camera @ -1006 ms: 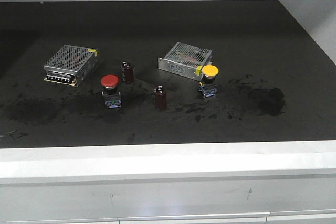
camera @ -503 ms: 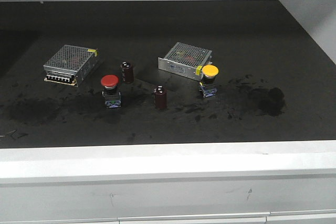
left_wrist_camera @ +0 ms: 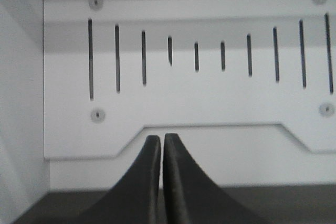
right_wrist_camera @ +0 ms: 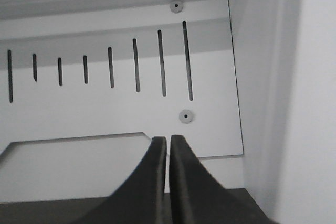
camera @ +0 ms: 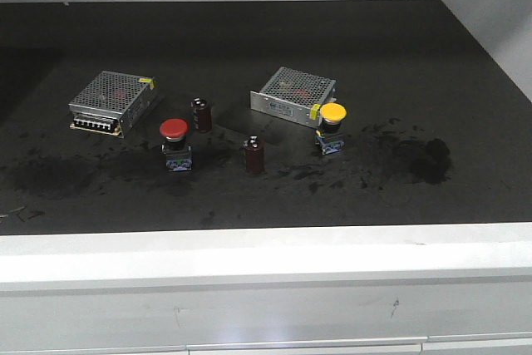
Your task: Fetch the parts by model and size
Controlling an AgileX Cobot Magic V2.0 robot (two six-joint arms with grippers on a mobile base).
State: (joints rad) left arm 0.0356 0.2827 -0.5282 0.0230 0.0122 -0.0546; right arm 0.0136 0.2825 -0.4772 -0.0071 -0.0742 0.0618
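Observation:
A red push-button switch (camera: 174, 144) stands on the black table (camera: 266, 31), left of centre. A yellow push-button switch (camera: 332, 128) stands right of centre, just in front of a mesh-topped box. Both have dark bases with blue-white labels. Neither gripper shows in the front view. In the left wrist view my left gripper (left_wrist_camera: 160, 139) is shut and empty, facing a white slotted panel (left_wrist_camera: 210, 93). In the right wrist view my right gripper (right_wrist_camera: 168, 140) is shut and empty, facing the same kind of panel (right_wrist_camera: 105, 114). Neither wrist view shows the switches.
Two silver mesh-topped boxes sit at the left (camera: 113, 101) and centre right (camera: 294, 95). Two dark red capacitors stand between the switches, one behind (camera: 201, 114) and one in front (camera: 253, 155). A white ledge (camera: 266, 255) runs along the table's front edge. A white wall (camera: 499, 6) stands at the right.

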